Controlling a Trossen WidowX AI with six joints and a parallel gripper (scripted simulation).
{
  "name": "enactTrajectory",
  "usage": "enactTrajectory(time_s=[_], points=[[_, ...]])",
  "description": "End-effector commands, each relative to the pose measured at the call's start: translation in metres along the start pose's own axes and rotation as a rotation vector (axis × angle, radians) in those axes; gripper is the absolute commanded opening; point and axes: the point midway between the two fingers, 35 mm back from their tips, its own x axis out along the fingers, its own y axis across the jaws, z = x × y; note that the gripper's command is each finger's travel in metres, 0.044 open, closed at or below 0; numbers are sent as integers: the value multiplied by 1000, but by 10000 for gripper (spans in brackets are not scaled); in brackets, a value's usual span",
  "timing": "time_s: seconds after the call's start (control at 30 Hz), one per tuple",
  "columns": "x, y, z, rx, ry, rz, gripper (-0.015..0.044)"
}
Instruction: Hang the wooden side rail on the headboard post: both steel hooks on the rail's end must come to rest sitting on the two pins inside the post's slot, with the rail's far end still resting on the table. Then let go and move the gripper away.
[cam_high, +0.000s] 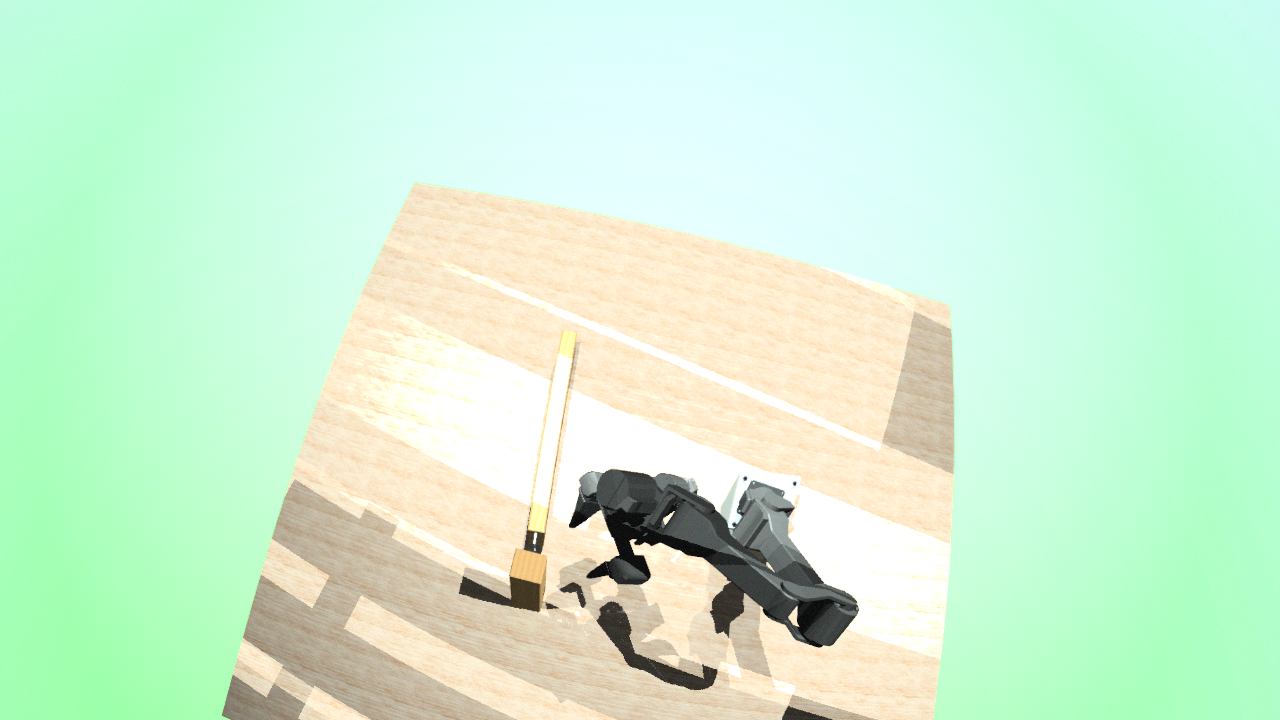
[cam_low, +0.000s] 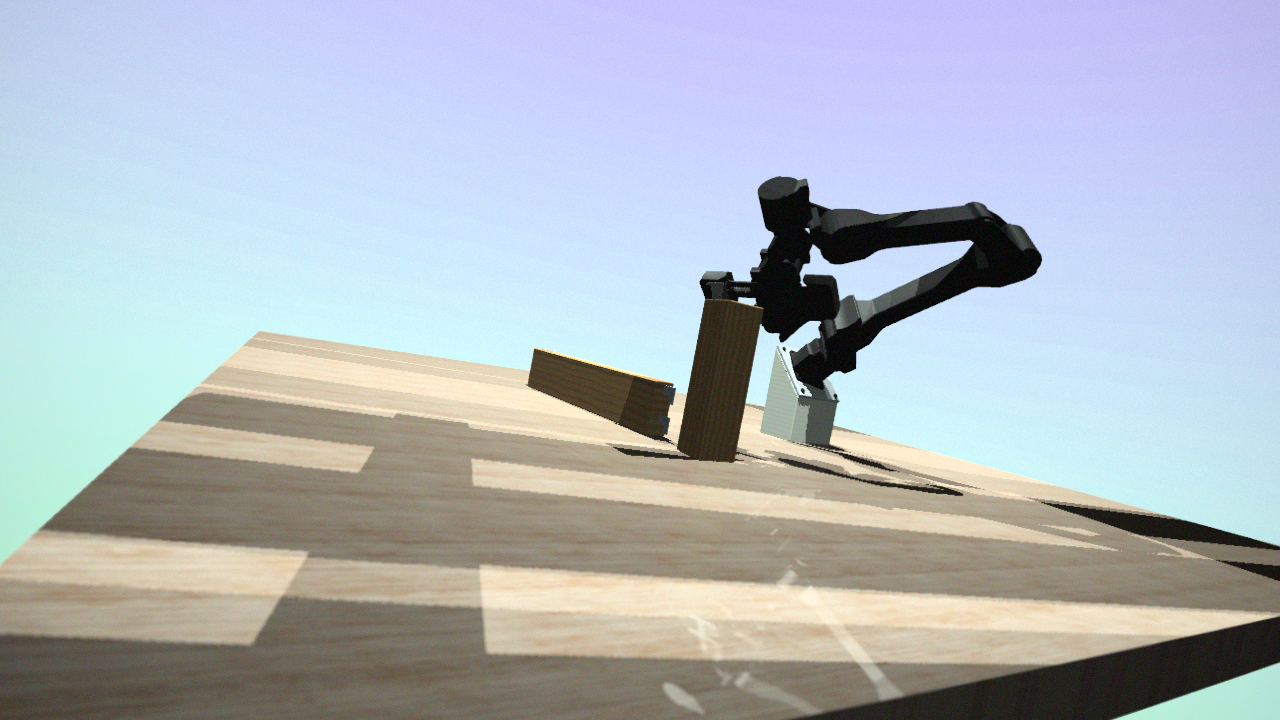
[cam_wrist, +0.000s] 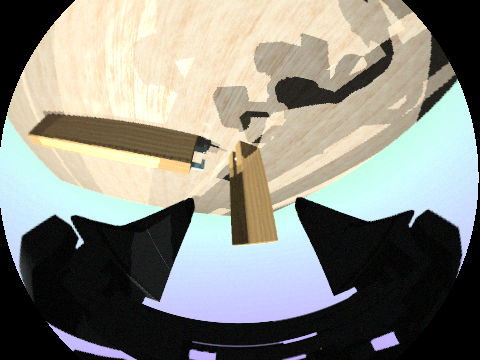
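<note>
The wooden side rail (cam_high: 550, 429) (cam_low: 590, 386) (cam_wrist: 117, 136) rests on edge along the table. Two steel hooks stick out of its near end: an upper hook (cam_low: 669, 394) and a lower hook (cam_low: 663, 420). A short gap separates them from the upright headboard post (cam_high: 529, 566) (cam_low: 718, 380) (cam_wrist: 260, 197). The post's slot faces the rail; it shows as a narrow opening in the wrist view, with its pins too small to make out surely. My gripper (cam_high: 581, 548) (cam_wrist: 245, 203) is open and empty, beside the post on the robot's side. In the exterior view the post partly hides it.
The white robot base (cam_high: 791, 486) (cam_low: 787, 407) stands to the right of the post. The arm arches over the table between base and post. The table (cam_high: 716, 304) (cam_low: 358, 510) carries broad light stripes and dark shadows, including the arm's shadow beside the post.
</note>
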Motion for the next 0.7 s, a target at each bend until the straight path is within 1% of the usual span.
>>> enactTrajectory(time_s=[0.0, 0.4, 0.67], points=[[0, 0, 1, -5, -1, -5, 440], [0, 1, 0, 27, 2, -7, 440], [-4, 20, -14, 504, 42, -47, 440]])
